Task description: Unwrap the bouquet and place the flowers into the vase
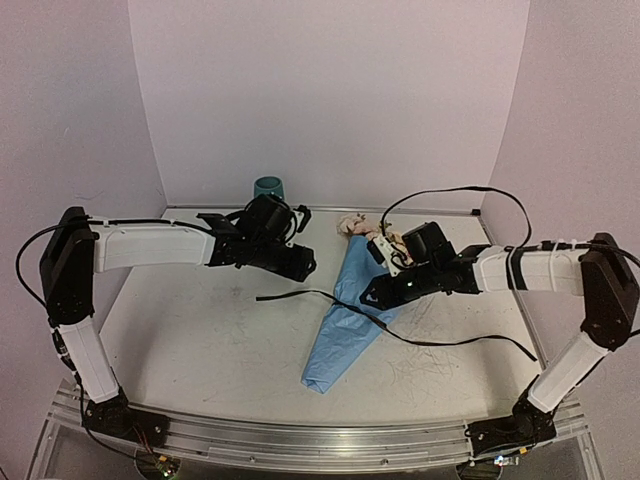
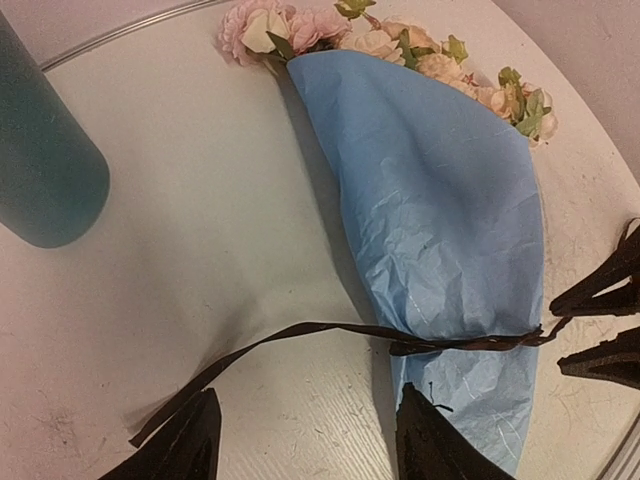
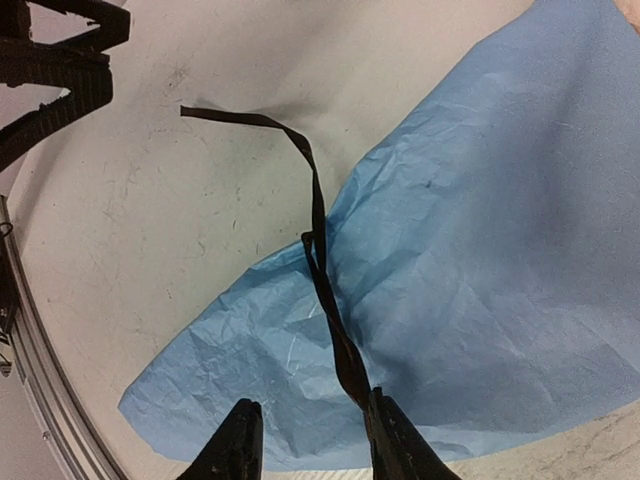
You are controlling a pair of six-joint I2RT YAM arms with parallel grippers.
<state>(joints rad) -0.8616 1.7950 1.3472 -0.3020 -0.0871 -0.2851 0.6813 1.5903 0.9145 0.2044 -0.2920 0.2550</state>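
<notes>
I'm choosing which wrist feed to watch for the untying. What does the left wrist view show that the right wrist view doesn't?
Only the left wrist view: the vase, left of the bouquet, and the flowers poking from the wrap's wide end.
Only the right wrist view: the wrap's pointed end.
Both: the bouquet's blue wrap and the black ribbon wound round it. Each also catches the other arm's fingers at its edge.

One blue paper bouquet (image 2: 440,200), one black ribbon (image 2: 460,344), one teal vase (image 2: 40,170), one table (image 1: 200,340). Left gripper (image 2: 310,440), right gripper (image 3: 318,445): two. Pink blooms (image 2: 300,25) too bunched to count.
</notes>
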